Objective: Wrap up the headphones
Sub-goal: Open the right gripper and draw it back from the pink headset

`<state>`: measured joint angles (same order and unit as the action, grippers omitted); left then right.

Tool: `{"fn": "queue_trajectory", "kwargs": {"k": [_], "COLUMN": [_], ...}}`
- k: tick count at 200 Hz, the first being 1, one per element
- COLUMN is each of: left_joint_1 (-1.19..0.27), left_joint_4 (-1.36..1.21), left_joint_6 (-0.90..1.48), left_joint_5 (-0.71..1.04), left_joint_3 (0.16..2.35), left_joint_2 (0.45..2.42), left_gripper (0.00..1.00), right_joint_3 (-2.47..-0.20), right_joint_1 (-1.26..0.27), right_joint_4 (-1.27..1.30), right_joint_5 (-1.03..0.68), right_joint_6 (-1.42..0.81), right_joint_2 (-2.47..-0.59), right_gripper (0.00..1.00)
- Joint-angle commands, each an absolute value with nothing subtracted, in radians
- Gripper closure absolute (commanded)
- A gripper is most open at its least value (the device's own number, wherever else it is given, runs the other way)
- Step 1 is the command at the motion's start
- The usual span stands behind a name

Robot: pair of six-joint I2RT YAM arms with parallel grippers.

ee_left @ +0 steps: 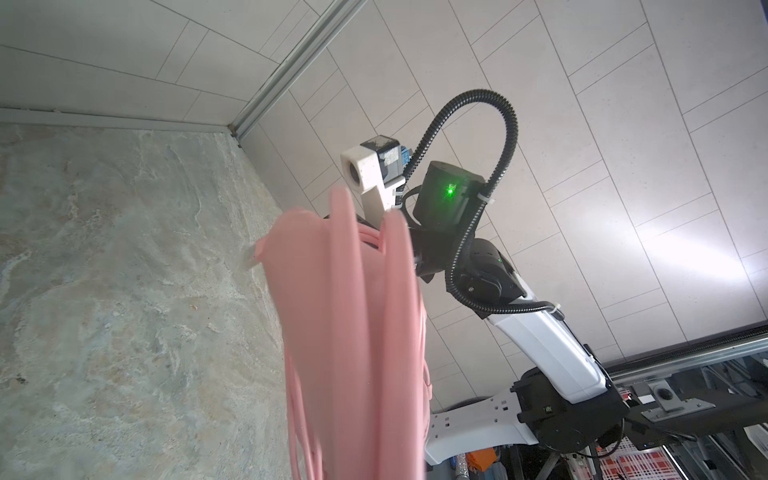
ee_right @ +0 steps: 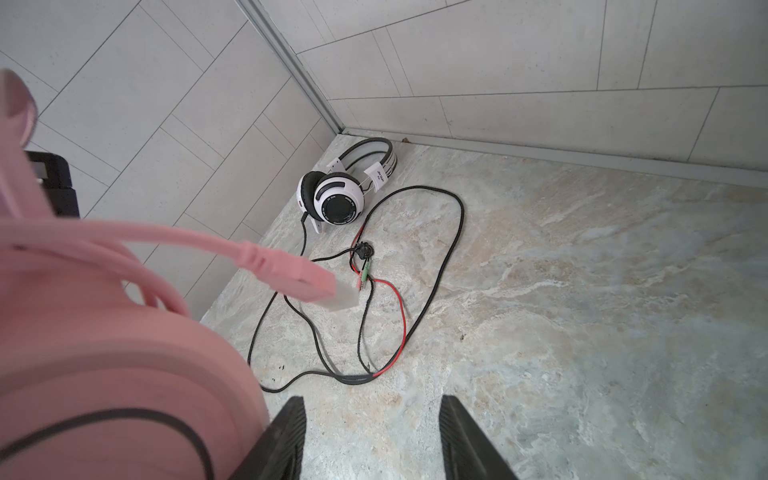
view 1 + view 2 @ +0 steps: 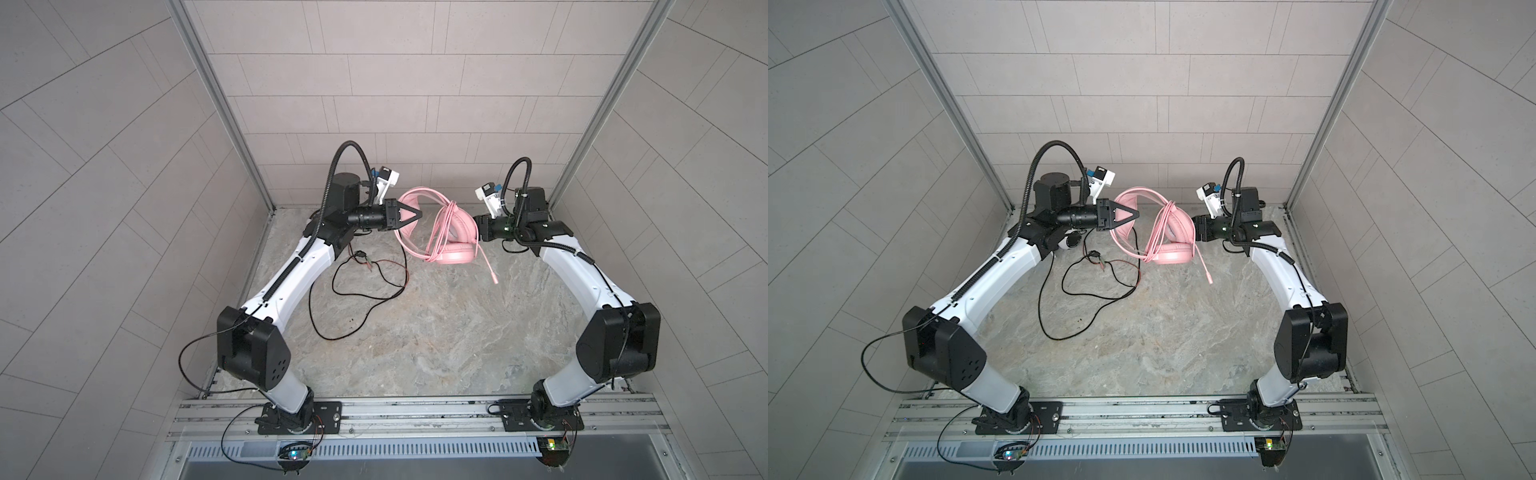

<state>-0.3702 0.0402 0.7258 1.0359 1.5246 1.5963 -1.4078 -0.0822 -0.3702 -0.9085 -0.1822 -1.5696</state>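
The pink headphones point(image 3: 451, 232) hang above the table between my two grippers, seen in both top views, with the thin pink cable point(image 3: 441, 232) looped round them. Its plug point(image 2: 307, 282) dangles free. My left gripper point(image 3: 417, 214) is shut on the pink headband point(image 1: 353, 332). My right gripper point(image 2: 370, 436) is open with nothing between its fingers, and the pink ear cup point(image 2: 104, 374) sits just beside one finger. The white-and-black headphones point(image 2: 340, 195) lie in the far left corner, mostly hidden under my left arm in a top view point(image 3: 1073, 240). Their black cable point(image 3: 353, 291) sprawls loose across the table.
The marble tabletop point(image 3: 415, 353) is enclosed by tiled walls at the back and both sides. An aluminium rail point(image 3: 415, 415) carrying both arm bases runs along the front edge. The black cable's red strand and plugs point(image 2: 365, 274) lie left of centre.
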Motion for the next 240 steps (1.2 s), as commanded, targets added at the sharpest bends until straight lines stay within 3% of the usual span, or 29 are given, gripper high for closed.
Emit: {"fn": "queue_trajectory", "kwargs": {"k": [1, 74, 187, 240], "left_joint_1": [-0.354, -0.307, -0.291, -0.323], "left_joint_4": [-0.134, -0.345, -0.357, -0.342], "left_joint_6": [0.779, 0.944, 0.940, 0.885], "left_joint_5": [1.024, 0.981, 0.941, 0.902], "left_joint_3": [1.529, 1.462, 1.390, 1.316], "left_joint_2": [1.553, 1.561, 1.577, 1.615], "left_gripper": [1.00, 1.00, 1.00, 1.00], "right_joint_3": [-1.389, -1.285, -1.216, -1.336], "right_joint_1": [-0.089, -0.046, 0.069, 0.074], "right_joint_4": [-0.367, -0.364, -0.384, -0.547], "right_joint_5": [-0.948, -0.865, -0.742, -0.624], "right_joint_6": [-0.187, -0.254, -0.362, -0.332], "right_joint_2": [-1.504, -1.388, -1.264, -1.215], "right_gripper": [0.43, 0.32, 0.31, 0.31]}}
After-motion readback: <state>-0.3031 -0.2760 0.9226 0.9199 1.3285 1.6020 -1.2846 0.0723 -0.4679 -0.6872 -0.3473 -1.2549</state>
